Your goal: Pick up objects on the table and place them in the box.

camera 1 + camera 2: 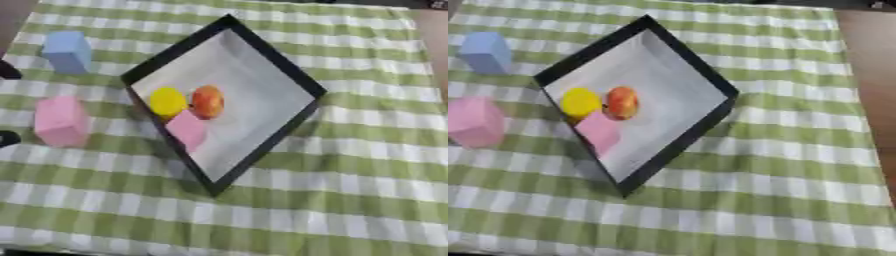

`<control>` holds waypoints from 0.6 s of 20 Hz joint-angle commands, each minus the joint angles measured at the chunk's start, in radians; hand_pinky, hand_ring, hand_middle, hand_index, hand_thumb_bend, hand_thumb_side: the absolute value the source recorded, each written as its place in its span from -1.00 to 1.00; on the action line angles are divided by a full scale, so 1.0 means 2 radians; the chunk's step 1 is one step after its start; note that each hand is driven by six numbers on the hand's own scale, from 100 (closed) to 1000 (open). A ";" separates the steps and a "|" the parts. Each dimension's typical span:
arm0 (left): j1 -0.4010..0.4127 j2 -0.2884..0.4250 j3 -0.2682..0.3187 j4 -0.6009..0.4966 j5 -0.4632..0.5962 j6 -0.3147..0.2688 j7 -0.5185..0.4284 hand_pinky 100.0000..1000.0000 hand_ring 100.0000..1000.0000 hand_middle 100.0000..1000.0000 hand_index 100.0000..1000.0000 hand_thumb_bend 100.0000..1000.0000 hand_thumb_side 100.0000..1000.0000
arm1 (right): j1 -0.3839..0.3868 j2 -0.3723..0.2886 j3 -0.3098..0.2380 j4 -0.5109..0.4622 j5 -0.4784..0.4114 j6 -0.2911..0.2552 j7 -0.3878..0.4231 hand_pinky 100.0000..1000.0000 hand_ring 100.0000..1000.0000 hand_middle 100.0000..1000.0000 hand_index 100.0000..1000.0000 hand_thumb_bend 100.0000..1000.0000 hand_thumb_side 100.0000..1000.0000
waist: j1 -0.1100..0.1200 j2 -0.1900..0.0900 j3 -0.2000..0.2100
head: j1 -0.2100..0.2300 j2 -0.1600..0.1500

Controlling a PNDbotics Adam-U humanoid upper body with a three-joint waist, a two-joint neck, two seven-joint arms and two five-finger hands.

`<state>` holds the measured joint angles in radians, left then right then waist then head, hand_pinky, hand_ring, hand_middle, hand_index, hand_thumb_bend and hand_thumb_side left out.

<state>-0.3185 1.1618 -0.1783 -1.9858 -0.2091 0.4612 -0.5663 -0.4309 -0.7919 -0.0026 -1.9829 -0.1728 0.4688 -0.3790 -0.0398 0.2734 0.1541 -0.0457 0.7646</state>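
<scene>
- Left eye view: a black-rimmed box (289,65) with a pale floor sits at the centre of a green and white checked cloth (350,200), turned like a diamond.
- Inside, toward 9 o'clock, lie a yellow ball (167,101), an orange-red fruit (208,101) touching it, and a small pink block (187,128) just below them.
- Outside the box wait a blue block (67,51) at 10 o'clock and a larger pink block (60,121) at 9 o'clock, near the box's left rim.
- Two small dark shapes at the left edge, about 9 o'clock, may be parts of the left hand; I cannot tell what they are or how the fingers stand.
- Right eye view: the same layout, with the bare brown table (872,75) showing at 3 o'clock. Neither hand shows here.
- Risk, as a judgement: the box's left rim stands between the two outside blocks and the floor, so a block carried low could catch the rim and push the box, or tip off onto the cloth.
- Risk: the three things crowd the box's left side; a block dropped there could knock the round ones rolling.
- Writing: no brand, label or lettering can be read in either view.
</scene>
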 commanded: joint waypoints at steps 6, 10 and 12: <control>-0.026 0.014 -0.018 0.000 -0.011 0.022 0.008 0.84 0.63 0.51 0.64 0.08 -1.00 | -0.001 -0.006 -0.003 -0.009 -0.005 0.003 -0.001 0.59 0.27 0.30 0.55 -0.31 -0.53 | 0.006 -0.019 -0.001 | 0.003 0.003; -0.046 0.007 -0.032 0.008 -0.007 0.026 0.010 0.84 0.63 0.51 0.66 0.14 -0.98 | 0.000 -0.004 -0.002 -0.009 -0.005 0.005 -0.001 0.59 0.27 0.30 0.55 -0.31 -0.53 | 0.005 -0.019 -0.002 | 0.003 0.003; -0.059 0.003 -0.042 0.012 -0.007 0.026 0.006 0.85 0.64 0.51 0.66 0.20 -0.93 | 0.000 -0.003 -0.002 -0.009 -0.005 0.006 -0.001 0.59 0.27 0.30 0.55 -0.31 -0.53 | 0.005 -0.018 -0.003 | 0.004 0.003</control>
<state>-0.4204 1.1488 -0.2627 -1.9629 -0.2289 0.5094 -0.5514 -0.4222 -0.7826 0.0011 -1.9829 -0.1805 0.4781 -0.3793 -0.0398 0.2734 0.1491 -0.0399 0.7646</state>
